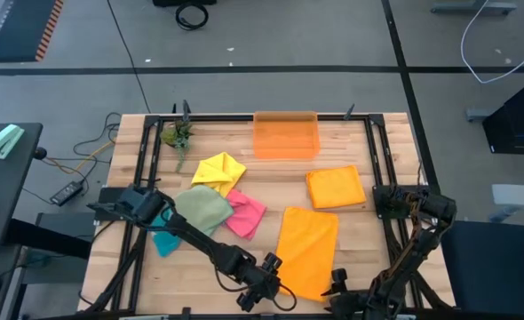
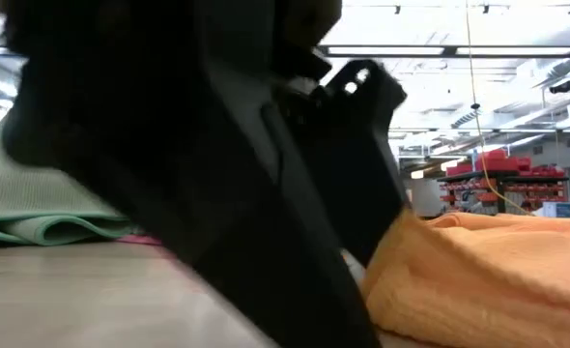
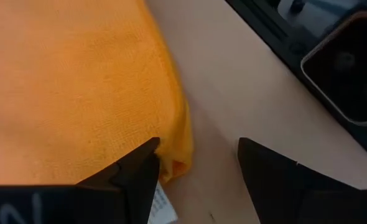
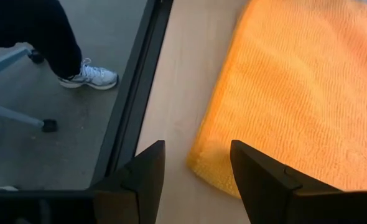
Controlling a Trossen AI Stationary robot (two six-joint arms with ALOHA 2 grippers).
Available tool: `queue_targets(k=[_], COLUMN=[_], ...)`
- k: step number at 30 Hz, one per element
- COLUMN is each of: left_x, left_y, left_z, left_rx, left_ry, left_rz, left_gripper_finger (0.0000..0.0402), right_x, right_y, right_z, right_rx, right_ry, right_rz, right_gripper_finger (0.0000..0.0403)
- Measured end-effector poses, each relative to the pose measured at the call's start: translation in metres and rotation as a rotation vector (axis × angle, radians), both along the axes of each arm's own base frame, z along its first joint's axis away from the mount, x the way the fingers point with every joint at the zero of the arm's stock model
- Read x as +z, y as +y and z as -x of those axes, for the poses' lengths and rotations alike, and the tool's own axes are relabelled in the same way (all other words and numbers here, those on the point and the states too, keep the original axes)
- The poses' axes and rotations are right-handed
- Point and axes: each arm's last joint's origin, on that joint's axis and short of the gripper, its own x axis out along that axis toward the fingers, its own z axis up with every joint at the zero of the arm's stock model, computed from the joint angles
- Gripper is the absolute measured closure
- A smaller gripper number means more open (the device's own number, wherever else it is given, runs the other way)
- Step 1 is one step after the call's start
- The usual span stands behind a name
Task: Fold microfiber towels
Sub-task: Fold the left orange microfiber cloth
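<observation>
Both grippers sit at the near edge of the tabletop (image 1: 209, 271), one at each near corner of the long orange towel (image 1: 308, 251).

Left gripper (image 3: 199, 163): jaws apart, nothing held, the towel's near corner just by one finger. A small white tag (image 3: 163, 205) pokes out under that corner; print on it too small to read.

Right gripper (image 4: 197, 163): jaws apart, empty, hovering over the towel's other near corner, with bare wood on the side away from the towel.

The long orange towel looks folded once into a long rectangle, lying flat and released. My read: halfway, one more fold needed to match the finished one.

Past the long orange towel, toward the bin: a folded orange towel (image 1: 336, 188), compact square, looks done.

Left of the long orange towel, a loose heap is not yet folded:
- pink towel (image 1: 247, 214), nearest the long one
- sage green towel (image 1: 203, 207), partly over the pink
- teal towel (image 1: 165, 238), mostly hidden under the left arm
- yellow towel (image 1: 219, 170), at the far end of the heap

Farthest back from the long orange towel: translucent orange bin (image 1: 286, 135) at the far edge; I can't tell what's inside.

Estimate: one done, one in progress, four untouched.

No brand or legible writing anywhere, except a pale letter like an "N" on the left gripper.
</observation>
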Motion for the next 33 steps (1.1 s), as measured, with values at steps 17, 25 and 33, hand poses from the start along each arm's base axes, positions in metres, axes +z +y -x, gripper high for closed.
queue_targets(k=[17, 25, 33], left_x=[-0.004, -0.005, -0.005], left_y=[0.019, 0.021, 0.022], left_z=[-0.01, -0.01, -0.009], left_rx=[0.096, 0.119, 0.119], left_ry=[0.052, 0.067, 0.08], left_rz=[0.063, 0.06, 0.054], left_gripper_finger=[0.0251, 0.0308, 0.0345], right_x=[-0.012, 0.001, 0.004], right_y=[0.0, -0.003, -0.008], right_z=[-0.012, -0.009, -0.006], right_rx=[-0.054, -0.039, -0.058], right_ry=[0.054, 0.064, 0.1], right_rz=[-0.101, -0.099, -0.078], right_gripper_finger=[0.0213, 0.0213, 0.0224])
